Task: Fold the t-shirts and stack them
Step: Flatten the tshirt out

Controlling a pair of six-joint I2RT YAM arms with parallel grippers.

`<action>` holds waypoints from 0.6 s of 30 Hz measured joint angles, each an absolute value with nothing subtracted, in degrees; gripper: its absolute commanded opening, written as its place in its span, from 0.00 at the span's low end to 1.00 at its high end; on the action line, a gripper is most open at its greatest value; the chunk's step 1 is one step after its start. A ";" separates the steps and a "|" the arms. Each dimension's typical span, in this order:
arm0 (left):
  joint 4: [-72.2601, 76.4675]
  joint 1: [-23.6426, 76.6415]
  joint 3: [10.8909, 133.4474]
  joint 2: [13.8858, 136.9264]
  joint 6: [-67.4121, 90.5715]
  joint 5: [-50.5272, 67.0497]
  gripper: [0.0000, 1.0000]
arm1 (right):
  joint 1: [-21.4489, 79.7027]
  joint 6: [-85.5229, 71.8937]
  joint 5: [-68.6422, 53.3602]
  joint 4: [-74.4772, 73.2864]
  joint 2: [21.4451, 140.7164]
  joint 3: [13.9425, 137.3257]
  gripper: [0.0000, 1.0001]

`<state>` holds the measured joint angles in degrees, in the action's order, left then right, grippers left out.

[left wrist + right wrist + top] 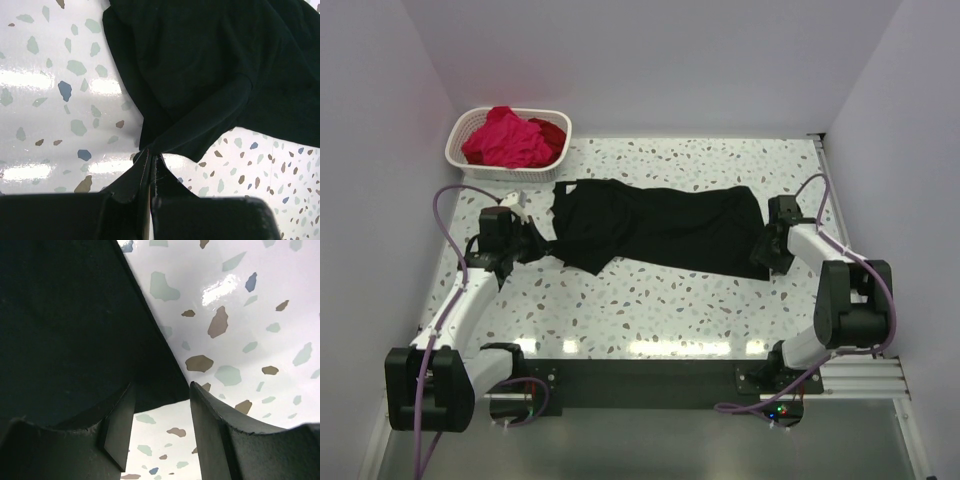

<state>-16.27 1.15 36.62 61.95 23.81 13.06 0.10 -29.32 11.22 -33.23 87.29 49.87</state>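
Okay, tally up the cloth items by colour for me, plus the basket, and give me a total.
White basket: 1
Black t-shirt: 1
Magenta-pink cloth: 1 bundle
Deep red cloth: 1 piece showing
Total: 4. Whether the bundle holds more than one shirt cannot be told.

Lighting's bright and even from overhead. The glossy table (650,300) throws back white glare bars along its near edge, plus a thin glowing line at the far edge. Shadows are soft, just a faint dark fringe around the black t-shirt (660,228), which is so dark that its folds mostly vanish. The left wrist view has blown-out streaks down the table's left side. In the right wrist view the right gripper (161,395) sits close and looks soft — the specks behind it are sharper, with one hot spot up top.
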 measured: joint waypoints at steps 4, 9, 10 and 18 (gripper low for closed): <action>-16.25 1.15 36.62 61.73 23.81 13.04 0.00 | 0.10 -29.63 10.13 -31.99 88.90 49.04 0.51; -16.25 1.13 36.62 61.69 23.81 13.02 0.00 | 0.10 -30.06 9.41 -31.16 89.30 48.51 0.50; -16.23 1.13 36.62 61.67 23.81 13.02 0.00 | 0.10 -30.09 9.39 -31.09 89.30 48.49 0.50; -16.14 1.13 36.62 61.67 23.81 13.02 0.00 | 0.10 -30.41 9.56 -31.05 89.23 48.34 0.51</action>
<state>-16.14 1.13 36.62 61.67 23.81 13.02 0.10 -30.41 9.56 -31.05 89.23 48.34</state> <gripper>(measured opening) 0.021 0.503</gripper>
